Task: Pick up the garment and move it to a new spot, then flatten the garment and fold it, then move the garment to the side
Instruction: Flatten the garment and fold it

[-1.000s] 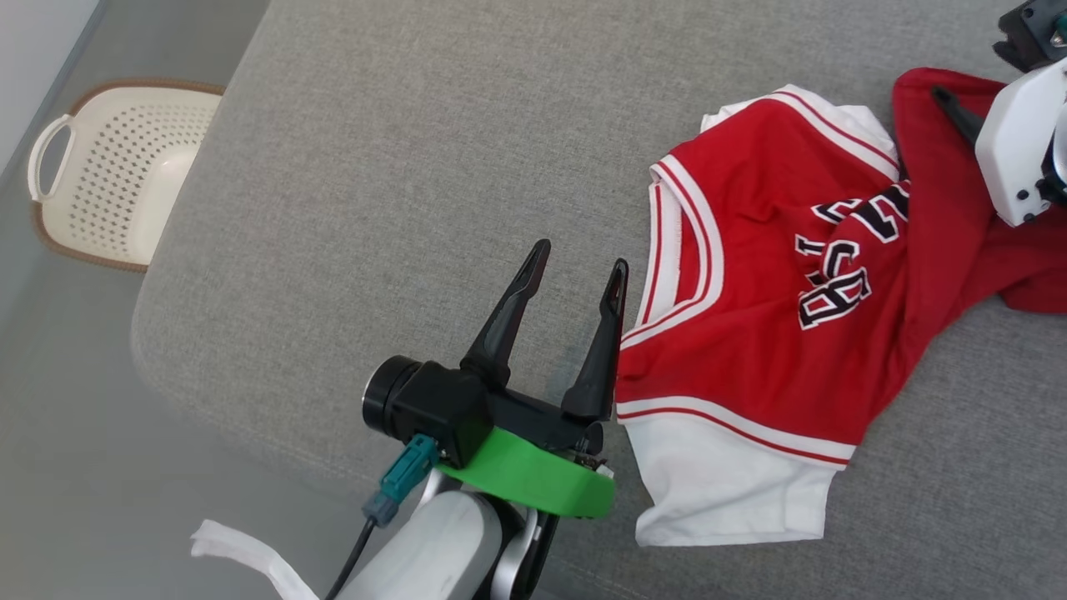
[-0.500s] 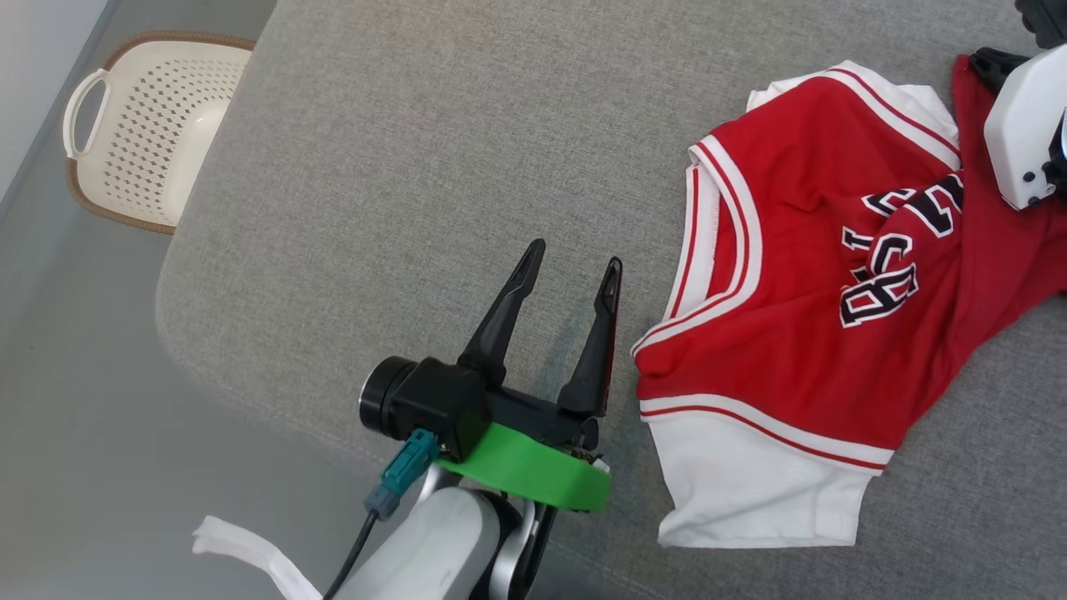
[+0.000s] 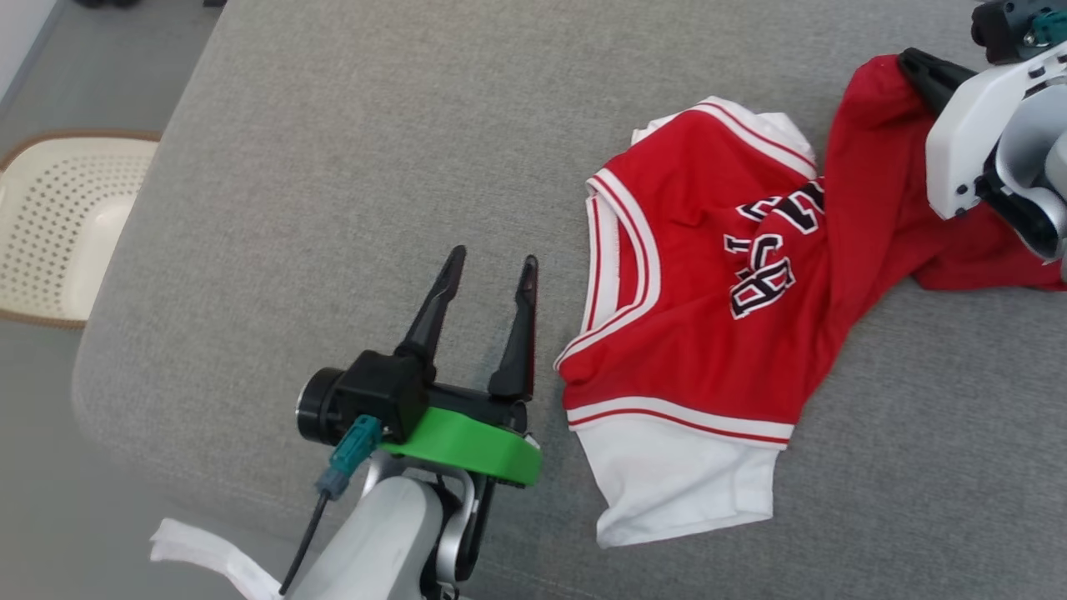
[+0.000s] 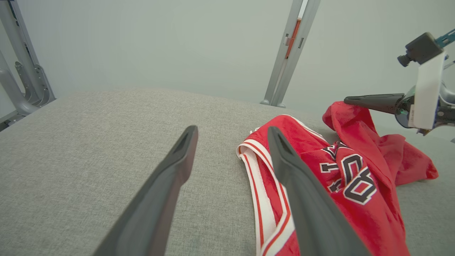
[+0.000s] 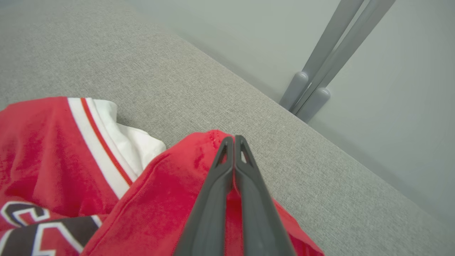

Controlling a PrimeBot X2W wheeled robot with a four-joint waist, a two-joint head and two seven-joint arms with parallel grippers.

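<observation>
The garment (image 3: 692,333) is a red jersey with white trim and black lettering, lying crumpled on the grey cushion (image 3: 333,167). My left gripper (image 3: 493,257) hovers open just left of its collar, nothing between the fingers; in the left wrist view the left gripper (image 4: 231,131) frames the garment (image 4: 355,199) past its right finger. At the far right, my right gripper (image 3: 909,60) is shut on a raised fold of red fabric. In the right wrist view the right gripper (image 5: 231,138) has its fingers pressed together at the edge of the garment (image 5: 53,142).
A cream perforated basket (image 3: 58,225) stands on the floor left of the cushion. A white strip (image 3: 200,550) lies by my left arm's base. Grey metal posts (image 4: 288,53) stand behind the cushion's far edge. Bare cushion spreads to the left of the garment.
My right gripper has shut on the red fabric and raised a fold of it. The head camera has shifted, so the whole picture moved. The left gripper stays open.
</observation>
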